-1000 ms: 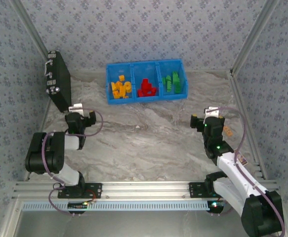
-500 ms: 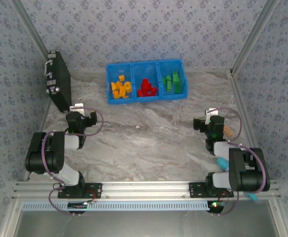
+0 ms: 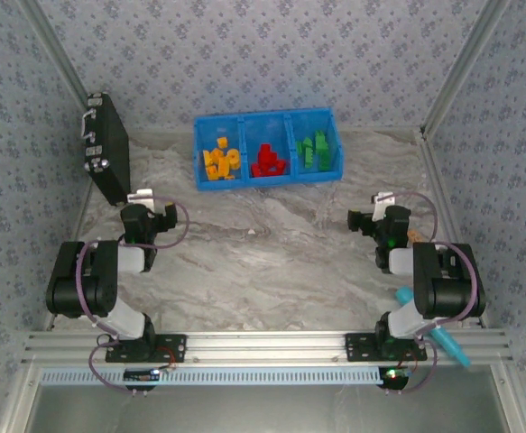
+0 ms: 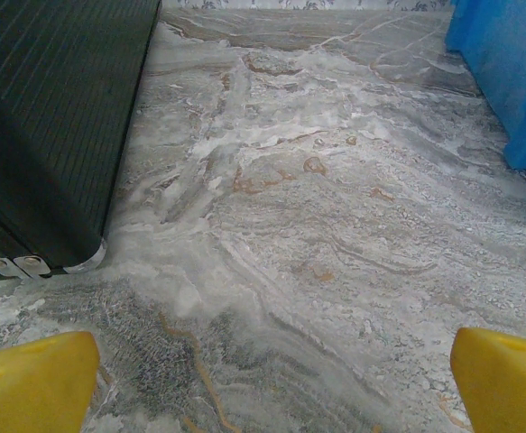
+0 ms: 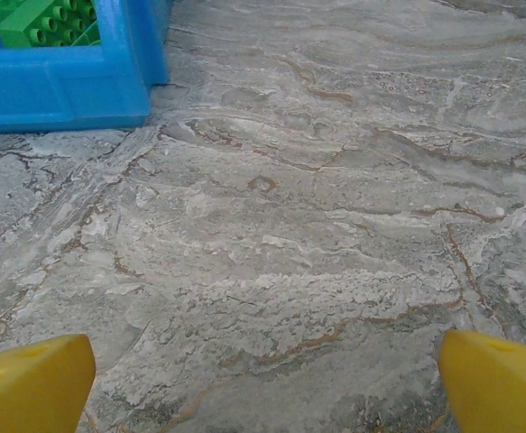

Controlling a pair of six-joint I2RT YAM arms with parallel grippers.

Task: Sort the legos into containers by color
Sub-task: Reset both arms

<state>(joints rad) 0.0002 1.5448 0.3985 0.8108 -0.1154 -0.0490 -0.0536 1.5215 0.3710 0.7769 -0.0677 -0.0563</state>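
Note:
The blue container (image 3: 272,181) stands at the back of the table with three compartments. Orange-yellow legos (image 3: 219,162) fill its left one, red legos (image 3: 268,161) the middle, green legos (image 3: 313,149) the right. My left gripper (image 4: 272,379) is open over bare marble, well short of the bin wall (image 4: 515,81). My right gripper (image 5: 267,383) is also open with nothing between its yellow fingertips (image 5: 497,379). It faces the bin's corner (image 5: 64,90), where green legos (image 5: 37,23) show. From above, both grippers, left (image 3: 145,212) and right (image 3: 371,221), sit low near the table's sides.
A black hard case (image 3: 106,149) leans at the back left, close beside my left gripper (image 4: 46,135). A cyan tube (image 3: 434,336) lies by the right arm's base, and a small orange card (image 3: 416,239) lies near the right wall. Metal frame posts edge the table.
The right arm has folded back toward its base, uncovering the cyan tube. Its gripper has come down and shifted a little. The left arm has not moved.

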